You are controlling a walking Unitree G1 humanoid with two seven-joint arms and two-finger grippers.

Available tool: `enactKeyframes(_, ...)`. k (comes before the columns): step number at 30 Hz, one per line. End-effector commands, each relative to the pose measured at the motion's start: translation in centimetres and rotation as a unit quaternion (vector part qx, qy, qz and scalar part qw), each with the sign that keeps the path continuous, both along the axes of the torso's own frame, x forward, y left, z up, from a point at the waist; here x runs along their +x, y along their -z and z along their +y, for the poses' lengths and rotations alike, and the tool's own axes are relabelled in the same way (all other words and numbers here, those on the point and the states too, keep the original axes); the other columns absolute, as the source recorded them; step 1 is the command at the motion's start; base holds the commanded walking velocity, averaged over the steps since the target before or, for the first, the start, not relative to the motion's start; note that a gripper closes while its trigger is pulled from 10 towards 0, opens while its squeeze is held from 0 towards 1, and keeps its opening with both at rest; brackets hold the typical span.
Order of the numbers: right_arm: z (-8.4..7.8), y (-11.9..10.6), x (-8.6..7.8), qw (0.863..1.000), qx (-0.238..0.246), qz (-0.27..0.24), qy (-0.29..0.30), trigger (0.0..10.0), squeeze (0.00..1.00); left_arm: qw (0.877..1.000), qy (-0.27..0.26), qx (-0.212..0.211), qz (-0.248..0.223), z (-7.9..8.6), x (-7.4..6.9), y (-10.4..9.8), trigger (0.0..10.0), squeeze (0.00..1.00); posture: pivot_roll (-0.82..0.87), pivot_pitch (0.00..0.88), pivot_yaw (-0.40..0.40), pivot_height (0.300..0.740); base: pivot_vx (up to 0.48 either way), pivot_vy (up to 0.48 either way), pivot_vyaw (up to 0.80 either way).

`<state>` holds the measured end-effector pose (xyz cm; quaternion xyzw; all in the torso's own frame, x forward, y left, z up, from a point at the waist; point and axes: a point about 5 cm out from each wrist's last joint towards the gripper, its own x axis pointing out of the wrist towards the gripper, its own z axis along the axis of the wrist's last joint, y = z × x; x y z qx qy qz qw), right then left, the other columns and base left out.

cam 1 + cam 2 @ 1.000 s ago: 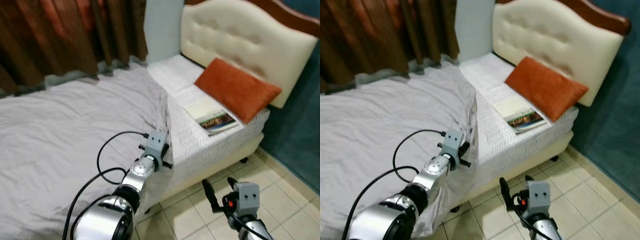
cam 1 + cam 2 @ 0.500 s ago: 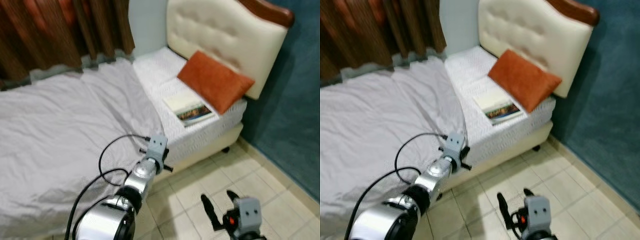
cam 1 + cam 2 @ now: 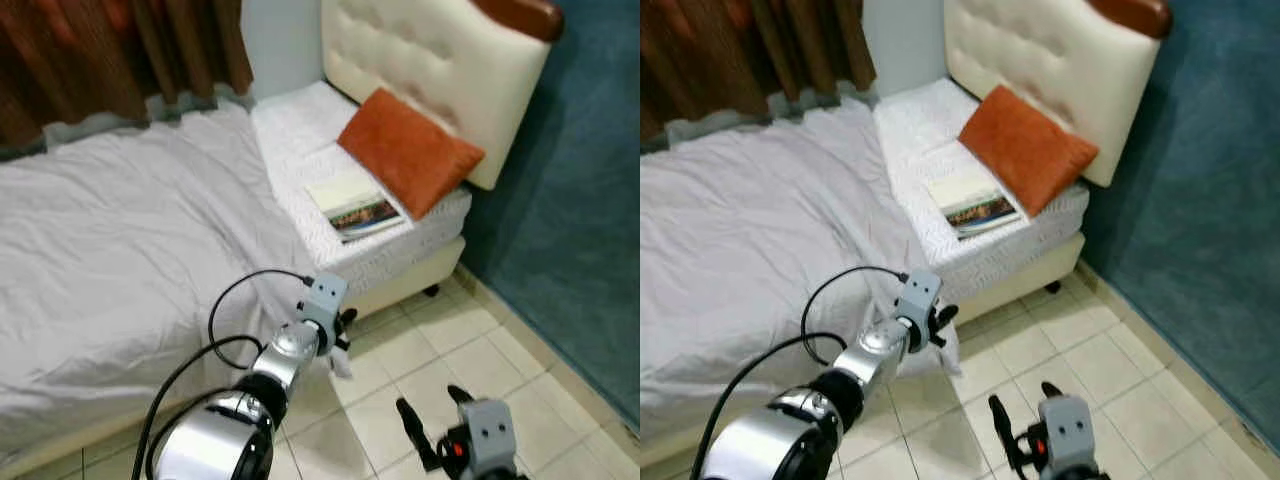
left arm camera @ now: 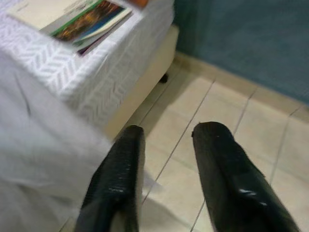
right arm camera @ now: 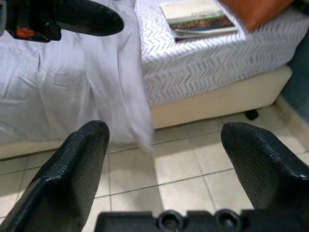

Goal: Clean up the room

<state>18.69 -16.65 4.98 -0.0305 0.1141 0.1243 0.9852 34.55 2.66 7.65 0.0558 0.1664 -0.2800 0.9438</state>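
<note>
Beyond both pairs of black fingers, a bed [image 3: 420,262] fills the corner of a room with teal walls [image 3: 580,180], brown curtains [image 3: 110,50] and a cream tiled floor [image 3: 440,360]. Its tufted cream headboard [image 3: 430,70] stands farthest from the fingers. A rumpled grey sheet [image 3: 120,250] covers most of the mattress, one corner hanging off the edge beside the left gripper [image 4: 166,145], whose fingers are parted with nothing clearly between them; the cloth lies just beside one finger [image 4: 120,174]. An orange pillow [image 3: 408,150] leans at the headboard, with a book [image 3: 355,203] flat on the patterned white cover just in front of it. Lower, the right gripper [image 5: 169,159] hangs over the tiles, fingers spread wide and empty.
</note>
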Motion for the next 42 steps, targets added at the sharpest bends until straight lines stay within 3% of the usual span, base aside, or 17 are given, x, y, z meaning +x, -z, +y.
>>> enactKeyframes(1, -0.3, 0.6, 0.1, 1.000, -0.007, 0.013, -0.003, 10.0, 0.00, 0.988, 0.112, -0.108, 0.016, -10.5, -4.6, -1.6, 10.0, 1.00, -0.26, 0.148, 0.042, 0.740, 0.000, 0.000, 0.00)
enactKeyframes(3, -0.5, 0.4, 0.7, 1.000, -0.012, 0.006, -0.002, 10.0, 0.00, 0.987, 0.111, -0.111, -0.019, -8.8, -3.8, -1.7, 10.0, 1.00, -0.25, 0.135, 0.039, 0.740, 0.000, 0.000, 0.00)
enactKeyframes(4, -0.5, 0.4, 0.7, 1.000, -0.012, 0.006, -0.002, 10.0, 0.00, 0.987, 0.111, -0.111, -0.019, -8.8, -3.8, -1.7, 10.0, 1.00, -0.25, 0.135, 0.039, 0.740, 0.000, 0.000, 0.00)
enactKeyframes(5, -0.9, 0.0, 1.4, 1.000, -0.008, -0.004, 0.010, 10.0, 0.00, 0.987, 0.091, -0.108, -0.071, -5.1, -2.8, -1.3, 10.0, 1.00, -0.22, 0.121, 0.035, 0.740, 0.000, 0.000, 0.00)
enactKeyframes(6, -0.9, 0.0, 1.4, 1.000, -0.008, -0.004, 0.010, 10.0, 0.00, 0.987, 0.091, -0.108, -0.071, -5.1, -2.8, -1.3, 10.0, 1.00, -0.22, 0.121, 0.035, 0.740, 0.000, 0.000, 0.00)
enactKeyframes(8, -1.5, -0.3, 2.4, 1.000, -0.002, -0.013, 0.025, 10.0, 0.00, 0.989, 0.052, -0.079, -0.110, -0.3, -2.4, -0.5, 10.0, 1.00, -0.16, 0.081, 0.026, 0.740, 0.000, 0.000, 0.00)
enactKeyframes(9, -1.5, -0.3, 2.4, 1.000, -0.002, -0.013, 0.025, 10.0, 0.00, 0.989, 0.052, -0.079, -0.110, -0.3, -2.4, -0.5, 10.0, 1.00, -0.16, 0.081, 0.026, 0.740, 0.000, 0.000, 0.00)
enactKeyframes(10, -1.6, -0.5, 2.9, 0.999, 0.009, -0.020, 0.039, 10.0, 0.00, 0.990, 0.017, -0.078, -0.116, 2.5, -2.6, -0.2, 10.0, 1.00, -0.15, 0.073, 0.025, 0.740, 0.000, 0.000, 0.00)
enactKeyframes(11, -1.9, -0.8, 3.5, 0.998, 0.020, -0.026, 0.051, 10.0, 0.00, 0.989, -0.014, -0.073, -0.126, 4.7, -2.9, -0.3, 10.0, 0.83, -0.12, 0.061, 0.018, 0.740, 0.000, 0.000, 0.00)
enactKeyframes(12, -2.1, -1.4, 4.1, 0.996, 0.036, -0.041, 0.067, 10.0, 0.00, 0.986, -0.059, -0.063, -0.143, 7.2, -3.4, -0.6, 10.0, 0.00, -0.07, 0.046, 0.007, 0.740, 0.000, 0.000, 0.00)
enactKeyframes(14, -2.2, -2.1, 4.8, 0.993, 0.057, -0.058, 0.083, 10.0, 0.00, 0.976, -0.130, -0.049, -0.170, 10.4, -4.6, -1.4, 10.0, 0.00, -0.03, 0.032, -0.006, 0.740, 0.000, 0.000, 0.00)
enactKeyframes(15, -2.2, -2.1, 4.8, 0.993, 0.057, -0.058, 0.083, 10.0, 0.00, 0.976, -0.130, -0.049, -0.170, 10.4, -4.6, -1.4, 10.0, 0.00, -0.03, 0.032, -0.006, 0.740, 0.000, 0.000, 0.00)
enactKeyframes(18, -1.2, -1.8, 5.8, 0.993, 0.068, -0.059, 0.074, 10.0, 0.00, 0.963, -0.189, -0.028, -0.188, 12.8, -7.0, -1.9, 10.0, 0.00, 0.02, 0.001, -0.023, 0.740, 0.000, 0.000, 0.00)
enactKeyframes(24, 0.2, -1.5, 7.8, 0.993, 0.090, -0.058, 0.057, 10.0, 0.00, 0.962, -0.234, -0.005, -0.137, 13.8, -7.1, -0.2, 10.0, 0.00, 0.06, 0.000, -0.045, 0.740, 0.352, 0.000, 0.00)
enactKeyframes(31, -0.2, -1.3, 7.9, 0.992, 0.096, -0.056, 0.064, 10.0, 0.00, 0.967, -0.225, 0.003, -0.121, 13.5, -6.9, 0.3, 10.0, 0.00, 0.04, 0.000, -0.044, 0.740, 0.480, 0.000, 0.22)
enactKeyframes(36, -1.9, -1.5, 6.7, 0.990, 0.062, -0.086, 0.090, 10.0, 0.00, 0.971, -0.201, -0.034, -0.125, 12.8, -7.0, 0.1, 10.0, 0.00, 0.01, 0.000, -0.034, 0.740, 0.480, 0.000, 0.00)
enactKeyframes(42, -2.4, -0.5, 5.4, 0.990, 0.065, -0.065, 0.109, 10.0, 0.00, 0.975, -0.178, -0.032, -0.131, 12.4, -6.4, -0.6, 10.0, 0.00, -0.02, 0.000, -0.014, 0.740, 0.480, 0.000, 0.00)
